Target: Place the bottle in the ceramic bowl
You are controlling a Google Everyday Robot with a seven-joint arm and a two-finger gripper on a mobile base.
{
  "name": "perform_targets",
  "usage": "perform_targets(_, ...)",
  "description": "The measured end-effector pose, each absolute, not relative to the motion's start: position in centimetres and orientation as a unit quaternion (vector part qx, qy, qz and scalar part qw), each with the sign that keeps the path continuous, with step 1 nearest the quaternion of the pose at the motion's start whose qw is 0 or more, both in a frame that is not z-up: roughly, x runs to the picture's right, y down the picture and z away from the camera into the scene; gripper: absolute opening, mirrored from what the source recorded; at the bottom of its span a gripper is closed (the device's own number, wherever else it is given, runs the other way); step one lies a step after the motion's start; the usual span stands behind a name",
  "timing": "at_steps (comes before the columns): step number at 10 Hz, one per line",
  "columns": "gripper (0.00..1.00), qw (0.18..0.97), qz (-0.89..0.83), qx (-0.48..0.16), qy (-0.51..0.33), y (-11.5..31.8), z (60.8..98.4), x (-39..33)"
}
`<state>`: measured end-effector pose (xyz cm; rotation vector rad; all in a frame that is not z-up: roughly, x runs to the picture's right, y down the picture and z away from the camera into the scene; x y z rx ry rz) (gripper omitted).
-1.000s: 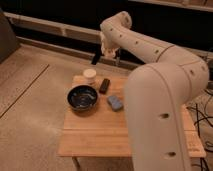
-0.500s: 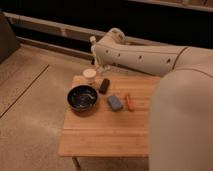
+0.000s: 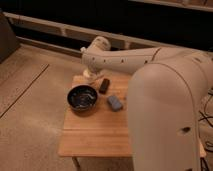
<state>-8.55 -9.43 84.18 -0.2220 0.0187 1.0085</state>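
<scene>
A: Bottle [image 3: 104, 85] in the bowl [image 3: 70, 98] yet?
B: No. Take the arm [image 3: 125, 60] first: its pale bulk fills the right side and reaches across to the far left corner of the worktop [image 3: 100, 135].
A: And the worktop itself?
B: Light wood, standing on a speckled floor [image 3: 30, 100]. The bowl sits on its left half, round, dark and glossy, with pale glints inside.
A: What lies beside it?
B: A blue block [image 3: 114, 103], just right of the bowl and apart from it. A second block lies flat on the wood just beyond the blue one, near the bowl's far right rim, outside it; it looks dark in this light.
A: And the pincer [image 3: 90, 75]?
B: The pincer is at the arm's tip, high over the far left corner, beyond the bowl and just left of the second block. Whether it is released or clenched I cannot tell, and I cannot tell whether it touches the bottle
</scene>
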Motion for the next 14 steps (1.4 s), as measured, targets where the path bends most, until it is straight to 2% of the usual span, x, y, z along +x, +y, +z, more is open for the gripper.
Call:
perform_targets(6,0.0,0.869,0.472,-0.149,0.01,-6.7,84.8,-11.8)
perform_targets(14,0.0,0.833,0.499,-0.227,0.071,-1.6,88.9,-11.6)
